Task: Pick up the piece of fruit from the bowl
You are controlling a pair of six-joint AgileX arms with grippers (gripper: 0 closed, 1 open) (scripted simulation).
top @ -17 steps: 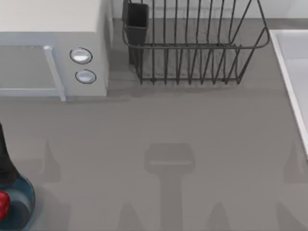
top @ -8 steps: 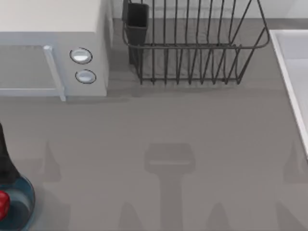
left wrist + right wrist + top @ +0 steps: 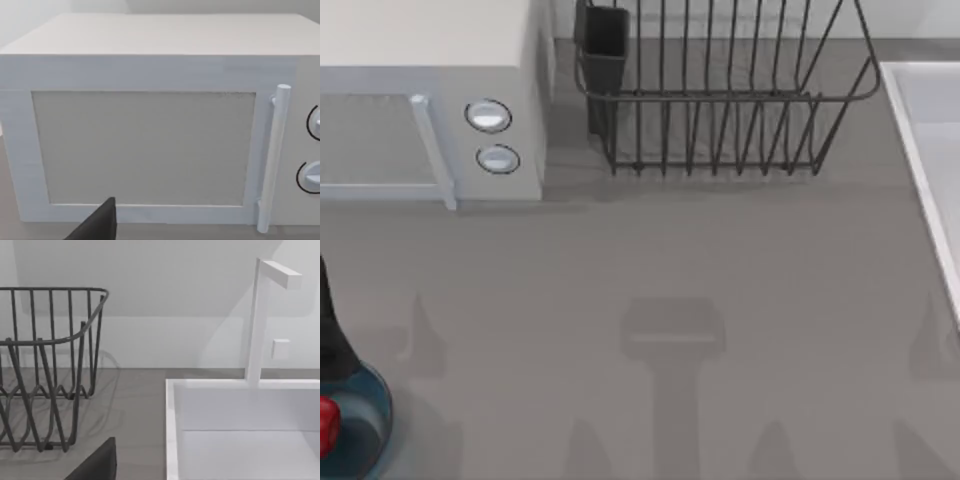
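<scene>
At the lower left edge of the top view, the piece of fruit (image 3: 327, 423) lies inside the bowl (image 3: 375, 415), a small glossy red lump against the lighter blue-grey inside, with the dark blue rim curving round it. Just above it in the frame a dark part of the left arm (image 3: 330, 335) stands over the bowl's far rim; whether the left claw is released or clenched cannot be told. The step in hand looks like the approach, with the fruit not yet lifted. The next move likely calls for bringing the claw down over the fruit, fingers spread to either side, clear of the rim. Further right come the microwave (image 3: 430, 100) at upper left, the wire rack (image 3: 720, 100) at upper centre, and the sink (image 3: 930, 150) at the right edge.
</scene>
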